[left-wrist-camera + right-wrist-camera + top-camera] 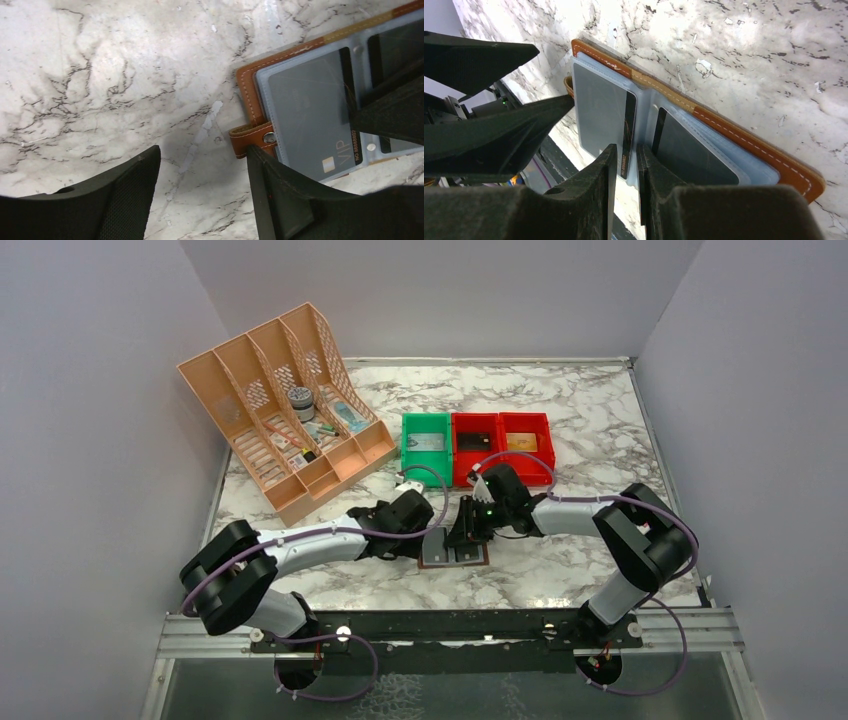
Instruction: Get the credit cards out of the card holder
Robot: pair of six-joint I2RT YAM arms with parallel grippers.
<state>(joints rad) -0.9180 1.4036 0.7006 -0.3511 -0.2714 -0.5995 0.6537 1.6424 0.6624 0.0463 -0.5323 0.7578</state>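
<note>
Open card holder (749,137), credit cards (599,110) inside

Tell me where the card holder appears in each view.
Top: card holder just below centre.
Left wrist: card holder upper right, open.
Right wrist: card holder centre, open.
Shared landmark: its snap tab, on its left edge in both wrist views.

Marble-patterned table (560,570) (white, dark-veined) boxed by plain grey walls (90,390).
</note>
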